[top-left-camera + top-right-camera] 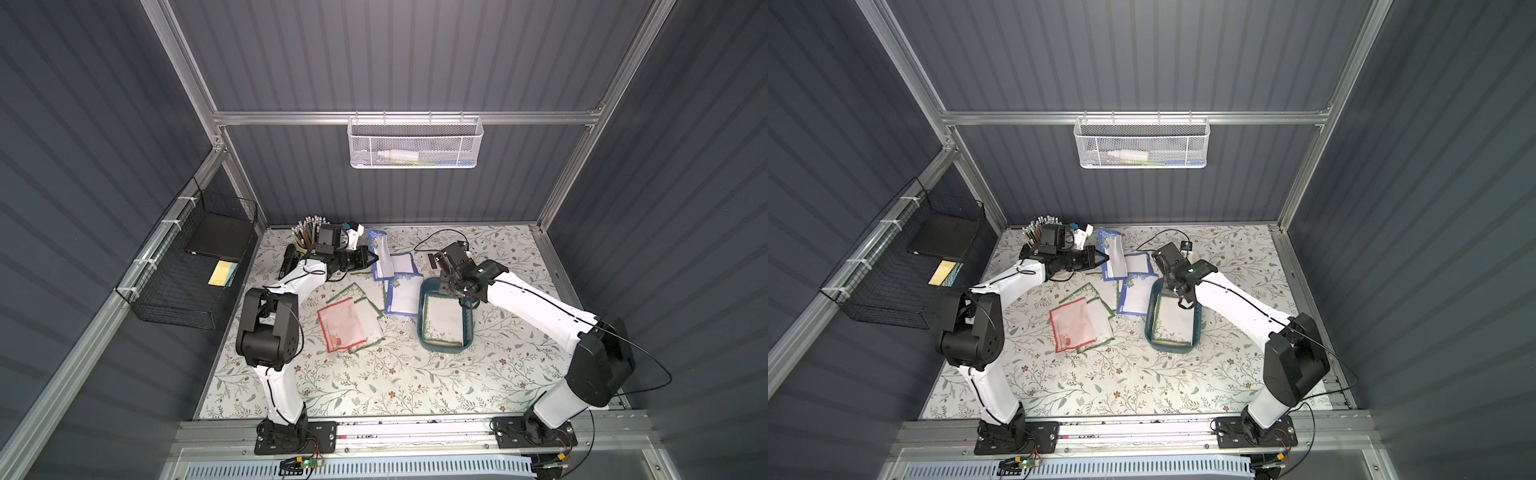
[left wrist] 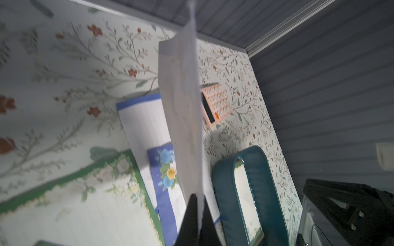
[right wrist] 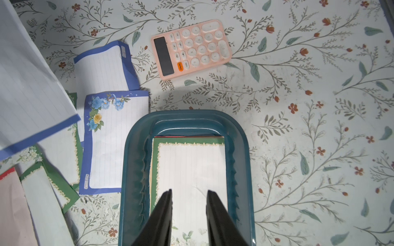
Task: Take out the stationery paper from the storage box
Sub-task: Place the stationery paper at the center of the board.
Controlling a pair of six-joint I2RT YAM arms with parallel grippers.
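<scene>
My left gripper is shut on the edge of a blue-bordered stationery paper sheet, which hangs above the back of the table. The dark teal storage box sits right of centre, with a green-bordered sheet on top of the stack inside. My right gripper hovers open over the box's far end with nothing between its fingers. Other sheets lie on the table left of the box: blue-floral, green-bordered and red-bordered.
A pinkish calculator lies just behind the box. A cup of pencils stands at the back left. A black wire basket hangs on the left wall and a white mesh basket on the back wall.
</scene>
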